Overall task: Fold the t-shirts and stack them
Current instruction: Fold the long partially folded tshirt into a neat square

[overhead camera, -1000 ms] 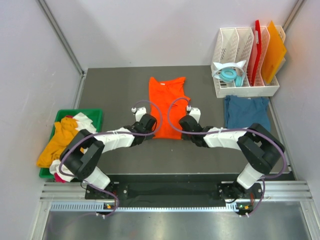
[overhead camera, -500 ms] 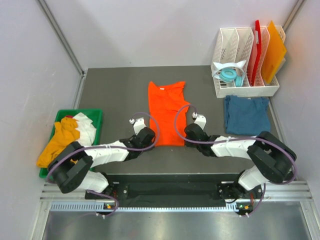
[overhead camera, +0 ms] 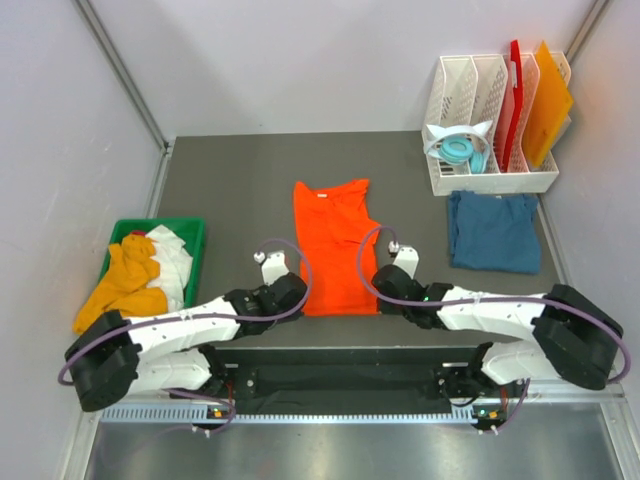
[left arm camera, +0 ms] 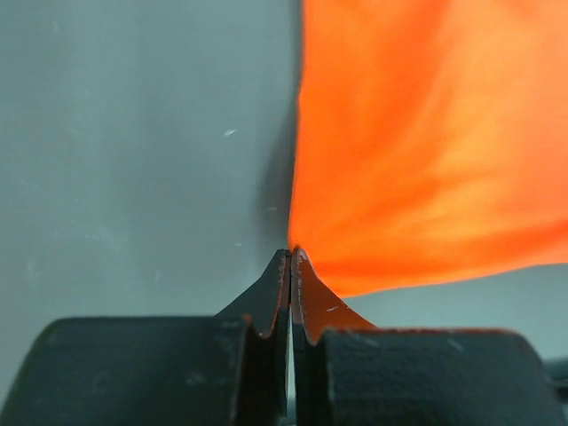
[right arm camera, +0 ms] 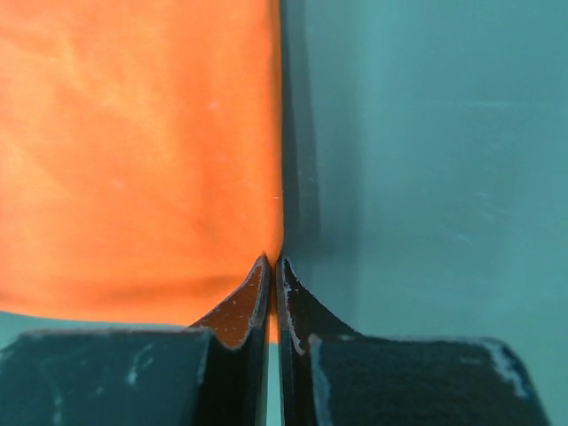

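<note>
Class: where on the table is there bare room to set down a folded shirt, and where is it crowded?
Bare: left half, between green bin and orange t-shirt; rear strip behind that shirt. Narrow gap between it and blue t-shirt. Crowded: white rack corner, near edge under left arm and right arm.

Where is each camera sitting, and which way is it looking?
Top camera: high above and behind the arms, looking down at the table; both arms show, with the left gripper and right gripper at the orange t-shirt.
Left wrist camera: on the left wrist, looking past its shut left gripper at the shirt's near left corner.
Right wrist camera: on the right wrist, looking past its shut right gripper at the near right corner.
Shared: every view shows the orange t-shirt.
</note>
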Robot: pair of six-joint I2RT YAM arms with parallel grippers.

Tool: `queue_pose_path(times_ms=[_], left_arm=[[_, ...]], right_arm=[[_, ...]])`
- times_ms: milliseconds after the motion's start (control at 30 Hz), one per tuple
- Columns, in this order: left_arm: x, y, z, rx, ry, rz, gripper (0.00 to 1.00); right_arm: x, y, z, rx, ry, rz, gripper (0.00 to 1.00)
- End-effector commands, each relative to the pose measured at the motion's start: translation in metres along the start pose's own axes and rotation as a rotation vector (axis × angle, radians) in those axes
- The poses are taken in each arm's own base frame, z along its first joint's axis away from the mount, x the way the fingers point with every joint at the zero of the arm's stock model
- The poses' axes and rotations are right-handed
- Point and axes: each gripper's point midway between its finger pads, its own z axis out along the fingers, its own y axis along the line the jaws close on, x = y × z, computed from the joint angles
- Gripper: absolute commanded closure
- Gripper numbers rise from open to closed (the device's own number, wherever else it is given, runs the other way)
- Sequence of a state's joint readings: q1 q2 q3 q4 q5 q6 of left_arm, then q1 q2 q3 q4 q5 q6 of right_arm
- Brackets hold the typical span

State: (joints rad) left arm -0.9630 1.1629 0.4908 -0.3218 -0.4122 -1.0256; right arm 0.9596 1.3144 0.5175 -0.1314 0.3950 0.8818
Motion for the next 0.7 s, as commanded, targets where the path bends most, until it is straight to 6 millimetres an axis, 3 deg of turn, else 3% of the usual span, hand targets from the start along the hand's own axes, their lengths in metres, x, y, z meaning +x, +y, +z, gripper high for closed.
queue_pose_path(times_ms=[0,33,233,400,500,667], left_arm=[[-0.044,-0.011,-0.029,-0.008,-0.119,0.008,1.0],[-0.061,-0.016,-0.036,-0.007,-0.173,0.013,1.0],[-0.11,-0.041,-0.051,0.003,-0.321,0.029,1.0],[-0.137,-0.05,-0.047,-0.023,-0.373,0.045,1.0],[-0.158,-0.054,-0.047,-0.028,-0.408,0.041,1.0],[-0.204,-0.053,-0.044,-0.061,-0.469,0.012,1.0]], right_arm=[[-0.029,-0.017,-0.023,0.102,-0.065,-0.094,1.0],[-0.045,-0.01,-0.027,0.092,-0.097,-0.084,1.0],[-0.091,0.007,-0.029,0.084,-0.169,-0.094,1.0],[-0.124,0.019,-0.023,0.091,-0.209,-0.111,1.0],[-0.156,0.031,-0.023,0.073,-0.249,-0.094,1.0],[-0.202,0.032,-0.012,0.092,-0.291,-0.073,1.0]])
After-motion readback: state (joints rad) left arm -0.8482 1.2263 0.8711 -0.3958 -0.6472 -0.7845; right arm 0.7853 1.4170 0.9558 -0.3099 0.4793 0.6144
